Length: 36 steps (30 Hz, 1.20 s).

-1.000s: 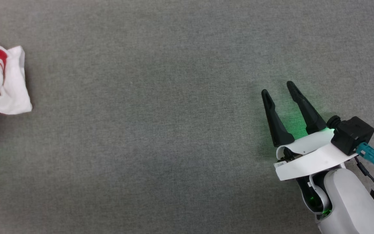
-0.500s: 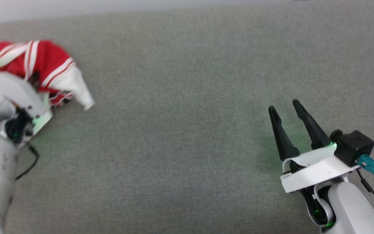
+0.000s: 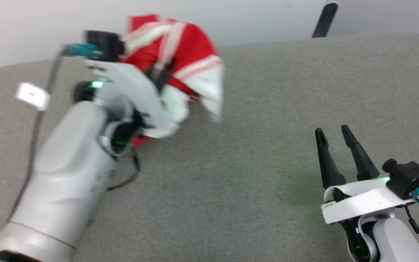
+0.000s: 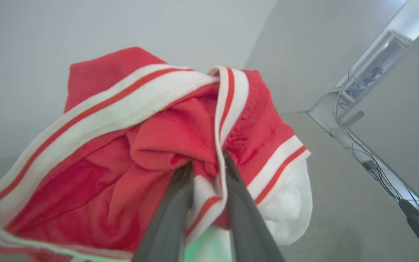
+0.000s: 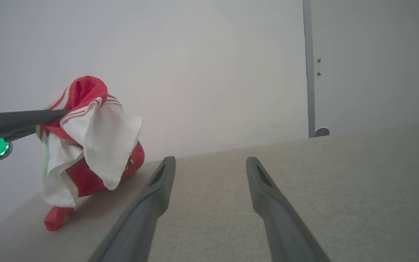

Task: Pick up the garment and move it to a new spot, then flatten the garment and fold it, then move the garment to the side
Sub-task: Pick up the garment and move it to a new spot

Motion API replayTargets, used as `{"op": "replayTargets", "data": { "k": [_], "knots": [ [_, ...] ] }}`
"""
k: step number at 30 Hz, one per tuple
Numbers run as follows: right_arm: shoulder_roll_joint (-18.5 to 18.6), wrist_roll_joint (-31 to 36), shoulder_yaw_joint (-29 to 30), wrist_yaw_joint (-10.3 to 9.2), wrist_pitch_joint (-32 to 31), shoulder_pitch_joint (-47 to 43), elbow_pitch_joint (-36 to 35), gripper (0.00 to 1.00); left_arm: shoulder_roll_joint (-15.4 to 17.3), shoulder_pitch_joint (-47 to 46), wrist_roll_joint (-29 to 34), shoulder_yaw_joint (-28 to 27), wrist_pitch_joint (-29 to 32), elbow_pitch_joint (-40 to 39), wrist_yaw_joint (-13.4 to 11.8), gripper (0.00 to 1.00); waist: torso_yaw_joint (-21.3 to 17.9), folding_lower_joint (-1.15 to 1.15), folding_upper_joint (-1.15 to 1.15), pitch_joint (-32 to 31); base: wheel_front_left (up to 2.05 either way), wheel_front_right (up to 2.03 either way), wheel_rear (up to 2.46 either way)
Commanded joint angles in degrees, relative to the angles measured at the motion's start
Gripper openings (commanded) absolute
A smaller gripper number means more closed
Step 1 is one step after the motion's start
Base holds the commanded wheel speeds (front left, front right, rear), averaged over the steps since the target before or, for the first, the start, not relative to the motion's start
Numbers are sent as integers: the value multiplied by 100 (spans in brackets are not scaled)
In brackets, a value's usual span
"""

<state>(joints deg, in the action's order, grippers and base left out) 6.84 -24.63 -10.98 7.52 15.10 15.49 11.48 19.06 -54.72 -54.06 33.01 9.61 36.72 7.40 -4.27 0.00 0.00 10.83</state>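
Two claws: my left claw [image 4: 207, 163] is pinched narrow on a striped fold of the garment [image 3: 191, 47]. My right claw [image 3: 332, 131] stands wide with nothing between its fingers, well above the tabletop [image 3: 267, 109].
Just changed: half a second ago the garment sat low beside the left claw at the edge of my head view. Now it hangs bunched from that claw, raised. My head camera has tilted up too, so part of that shift is mine.
Meaning: I judge the pick-up made and the carry to a new spot begun; flattening and folding are not yet started.
Garment from left claw: wrapped around the fingertips [image 4: 186, 173] and drooping below them. Its lowest red end seems to touch the tabletop.
Garment from right claw: well apart, off to its left and farther forward.
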Motion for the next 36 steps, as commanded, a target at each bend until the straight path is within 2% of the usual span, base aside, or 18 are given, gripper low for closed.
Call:
{"op": "replayTargets", "data": {
  "k": [1, 4, 11, 19, 28, 29, 30, 31, 32, 36],
  "knots": [
    [-42, -46, 50, -6, 4, -69, -38, 100, -53, 63, -25, 112, 41, -76, 12, 0, -292, 0, 0, 123, 0, 0, 0],
    [-105, -76, 105, -6, 4, -7, -98, 100, -306, 46, 39, 508, 171, -175, 12, 0, -573, 0, 0, 295, 0, 0, 0],
    [-250, -154, 237, -6, 4, 189, -185, 100, -717, -217, -92, 1045, 251, 282, 12, 0, -1310, 0, 0, 759, 0, 0, 0],
    [-358, -268, 276, -6, 4, 265, -228, 100, -474, -324, -320, 1751, 683, 777, 12, 0, -1919, 0, 0, 1082, 0, 0, 0],
    [-394, -404, 212, -6, 4, 288, -264, 100, -175, -360, -566, 2480, 1085, 958, -1, 0, -2067, 0, 0, 1203, 0, 0, 0],
    [-394, -424, 216, -6, 4, 291, -263, 100, -159, -369, -578, 2544, 1068, 986, -1, 16, -2057, 0, 0, 1200, 0, 0, 0],
    [-395, -435, 222, -6, 4, 294, -259, 100, -157, -377, -588, 2603, 1027, 1000, -3, 42, -2037, 0, 0, 1190, 0, 0, 0],
    [-395, -432, 225, -6, 4, 299, -254, 100, -152, -399, -612, 2635, 975, 1013, -3, 89, -2013, 0, 0, 1178, 0, 0, 0],
    [-395, -418, 228, -6, 4, 303, -249, 100, -148, -424, -645, 2663, 922, 1027, -3, 100, -1982, 0, 0, 1158, 0, 0, 0],
    [-394, -284, 212, -6, 4, 293, -206, 100, -128, -522, -750, 2758, 654, 1029, -3, 100, -1785, 0, 0, 1037, 0, 0, 0]
  ]
}}
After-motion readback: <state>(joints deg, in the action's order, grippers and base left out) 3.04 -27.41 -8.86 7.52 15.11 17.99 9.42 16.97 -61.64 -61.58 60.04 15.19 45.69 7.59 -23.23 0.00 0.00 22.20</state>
